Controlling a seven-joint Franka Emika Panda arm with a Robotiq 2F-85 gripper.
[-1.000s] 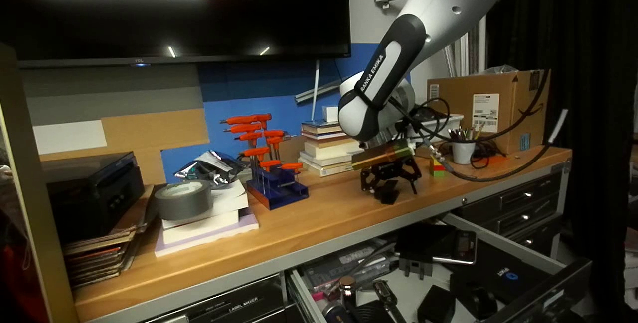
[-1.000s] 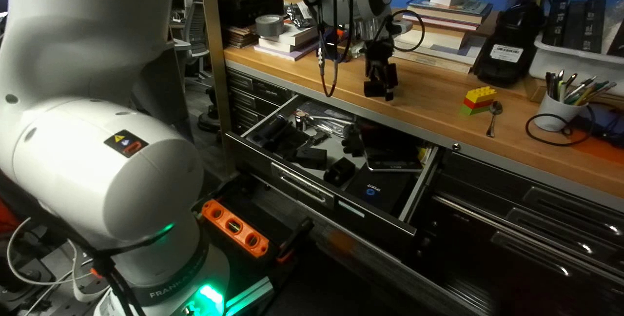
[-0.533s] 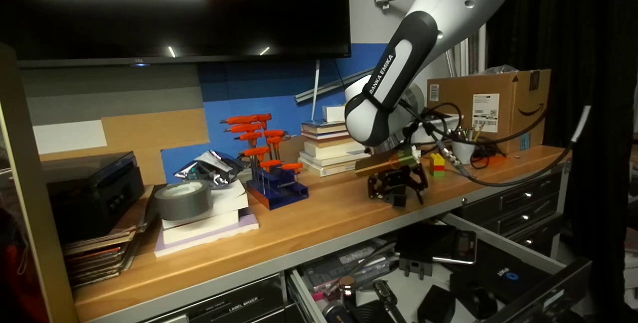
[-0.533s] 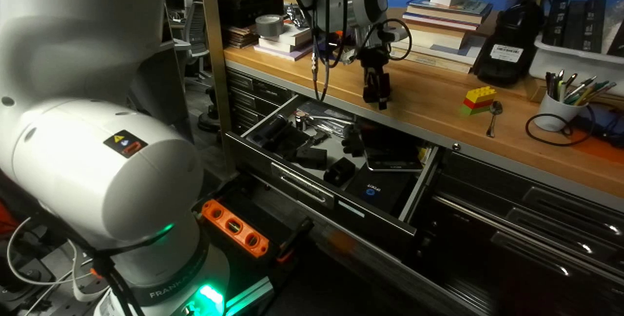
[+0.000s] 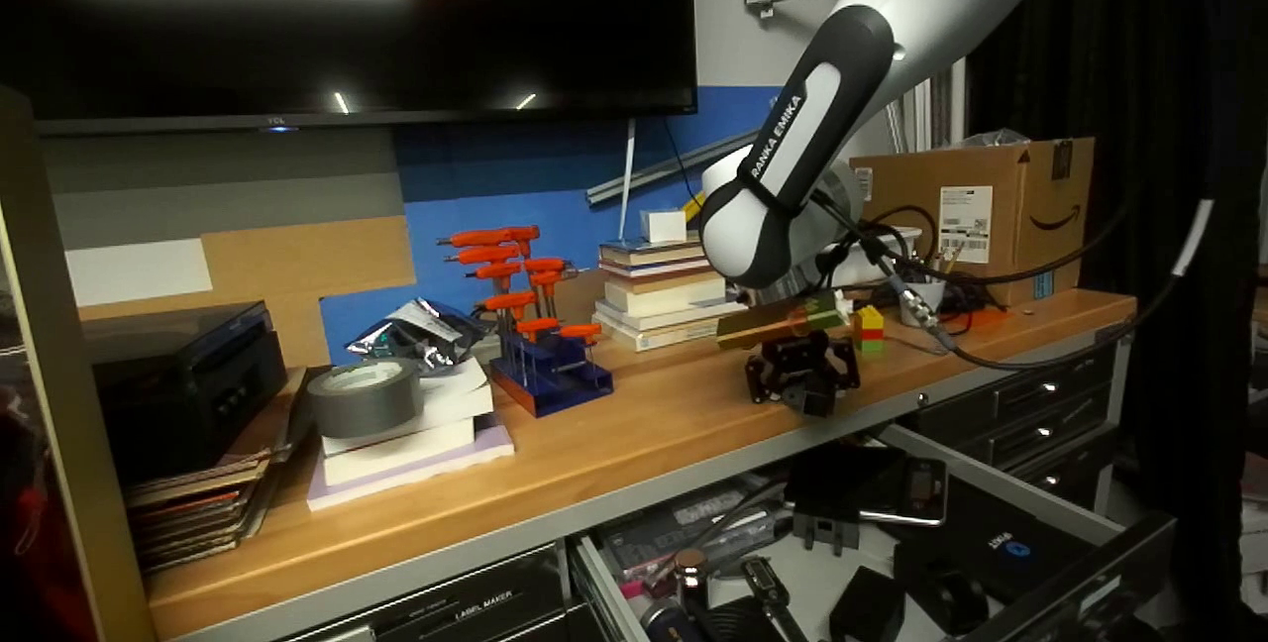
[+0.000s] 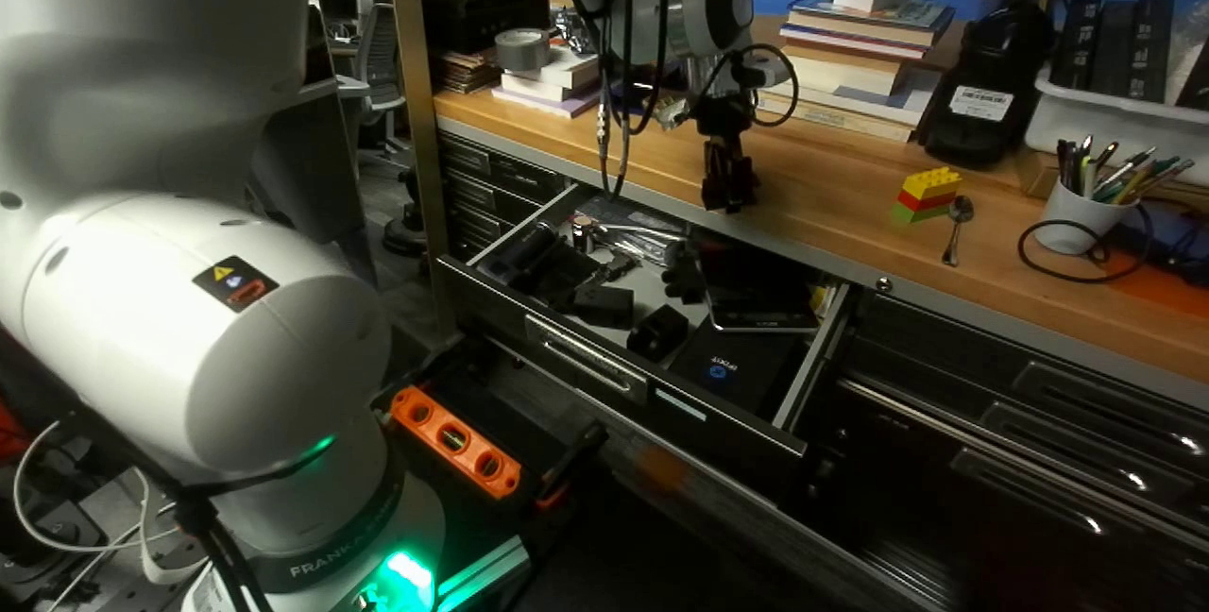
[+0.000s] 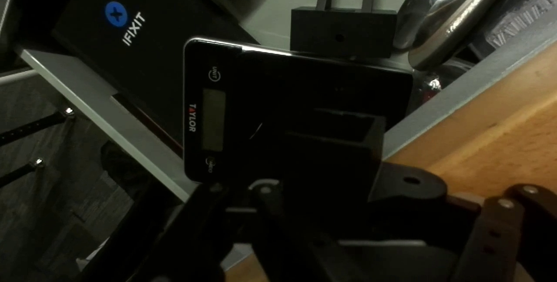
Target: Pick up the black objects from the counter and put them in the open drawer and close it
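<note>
The tool [image 5: 805, 386] is drawn in around a hollow black block [image 7: 335, 164] and appears clamped on it, though the contact faces are too dark to judge how firmly. The block hangs at the front edge of the tabletop [image 5: 654, 414]; in the wrist view it shows against the Taylor kitchen scale [image 7: 270, 86], which lies in the pulled-out drawer [image 6: 628, 381]. That edge is the nearest hazard: if the arm [image 5: 827, 117] swings outward without enough lift, the block's low end could scrape the wood and twist in the grip. The clearance there cannot be told. Letting go right above the scale looks risky too, since its glossy top is probably slick and it overlaps the iFixit box [image 7: 139, 64], so the block might skid or topple. A pronged black block [image 7: 343, 34] sits just beside the scale, leaving little room to settle flat on that side. Should the load end up perched on the scale, the pile may stand too high to slide under the tabletop, and the drawer could jam when pushed. The looping cable [image 5: 921, 309] might also snag if the arm dips low.
</note>
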